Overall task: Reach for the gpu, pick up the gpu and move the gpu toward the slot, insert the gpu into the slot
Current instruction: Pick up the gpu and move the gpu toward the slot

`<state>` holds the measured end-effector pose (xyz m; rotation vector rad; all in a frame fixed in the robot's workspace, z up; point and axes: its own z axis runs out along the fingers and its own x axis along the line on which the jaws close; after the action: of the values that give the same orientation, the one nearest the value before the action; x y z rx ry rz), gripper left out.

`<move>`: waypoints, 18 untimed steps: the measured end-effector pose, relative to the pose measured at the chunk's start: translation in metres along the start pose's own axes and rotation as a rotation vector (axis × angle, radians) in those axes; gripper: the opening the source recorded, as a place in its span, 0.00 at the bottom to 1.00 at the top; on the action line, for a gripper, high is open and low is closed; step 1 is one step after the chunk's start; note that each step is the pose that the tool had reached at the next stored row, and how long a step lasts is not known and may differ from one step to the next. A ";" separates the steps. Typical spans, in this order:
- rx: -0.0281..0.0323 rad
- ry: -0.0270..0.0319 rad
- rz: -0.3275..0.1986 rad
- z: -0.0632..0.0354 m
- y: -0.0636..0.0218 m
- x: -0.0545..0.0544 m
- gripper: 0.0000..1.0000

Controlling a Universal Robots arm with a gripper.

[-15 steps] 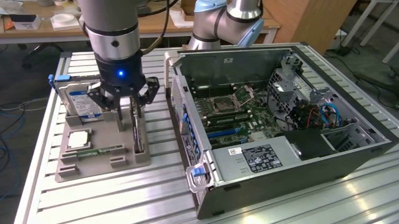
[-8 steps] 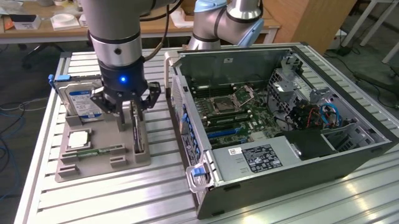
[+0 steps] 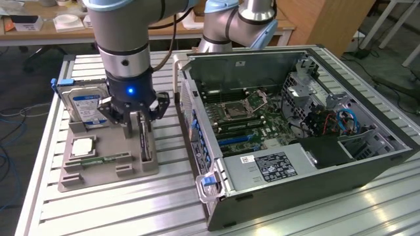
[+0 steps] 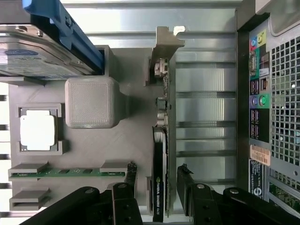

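While the hard drive [image 3: 86, 105] stands close by, the open pincer [image 4: 158, 174] straddles the gpu [image 4: 160, 150], gripping nothing.

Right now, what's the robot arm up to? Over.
Gripper open, astride the gpu. Gpu on edge in gray holder, not lifted. Nothing between fingers and card.

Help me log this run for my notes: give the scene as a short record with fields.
gpu: standing on edge in the grey holder, not lifted
pincer: open, lowered over the gpu, one of its fingers on each side of the card
holder also carries: hard drive, memory stick
slot: on the green motherboard inside the open case, gpu not in it
case position: to the exterior view's right of the holder
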<state>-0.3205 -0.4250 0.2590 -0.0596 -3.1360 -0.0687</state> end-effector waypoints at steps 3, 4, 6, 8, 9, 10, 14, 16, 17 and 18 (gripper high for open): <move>-0.0001 -0.0004 0.009 0.0055 -0.0004 0.000 0.47; -0.0001 -0.0006 0.011 0.0073 -0.0006 0.000 0.47; -0.0001 -0.0008 0.016 0.0109 -0.0010 0.000 0.47; -0.0001 -0.0010 0.021 0.0145 -0.0014 0.000 0.47; -0.0001 -0.0011 0.023 0.0164 -0.0016 0.000 0.47; -0.0002 -0.0012 0.025 0.0182 -0.0017 0.000 0.47; 0.0001 -0.0010 0.025 0.0232 -0.0004 0.000 0.47; -0.0002 -0.0013 0.025 0.0249 0.0020 0.000 0.47; -0.0001 -0.0011 0.025 0.0254 0.0036 0.000 0.47; -0.0002 -0.0011 0.025 0.0259 0.0051 0.000 0.47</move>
<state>-0.3204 -0.4188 0.2333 -0.0987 -3.1355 -0.0688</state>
